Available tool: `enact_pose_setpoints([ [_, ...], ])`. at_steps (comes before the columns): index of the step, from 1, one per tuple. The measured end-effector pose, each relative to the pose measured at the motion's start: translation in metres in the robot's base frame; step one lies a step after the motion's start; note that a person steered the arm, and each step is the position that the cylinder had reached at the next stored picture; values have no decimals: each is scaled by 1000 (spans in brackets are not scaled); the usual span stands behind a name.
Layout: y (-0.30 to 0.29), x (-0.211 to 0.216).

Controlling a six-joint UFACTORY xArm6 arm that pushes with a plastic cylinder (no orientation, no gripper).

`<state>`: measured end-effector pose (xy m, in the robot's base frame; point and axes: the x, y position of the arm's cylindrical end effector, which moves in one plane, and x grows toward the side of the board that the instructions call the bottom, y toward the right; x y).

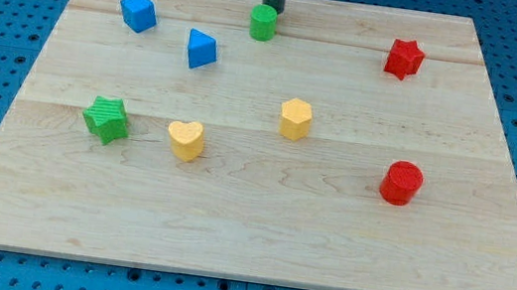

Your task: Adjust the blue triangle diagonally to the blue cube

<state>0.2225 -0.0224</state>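
The blue triangle [201, 49] lies on the wooden board [248, 224] toward the view's upper left. The blue cube [138, 11] sits a short way up and to the left of it, with a gap between them. My tip [272, 10] is at the view's top centre, right behind the green cylinder [264, 23] and touching or nearly touching it. The tip is to the right of the blue triangle and slightly above it.
A red star [403, 58] is at the upper right and a red cylinder [401, 182] at the lower right. A yellow hexagon-like block [295, 119] sits mid-board, a yellow heart [185, 140] and a green star [106, 119] to its left.
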Motion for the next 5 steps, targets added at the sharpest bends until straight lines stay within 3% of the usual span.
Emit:
enact_pose_setpoints([
  [1, -60, 17],
  [4, -80, 84],
  [5, -137, 95],
])
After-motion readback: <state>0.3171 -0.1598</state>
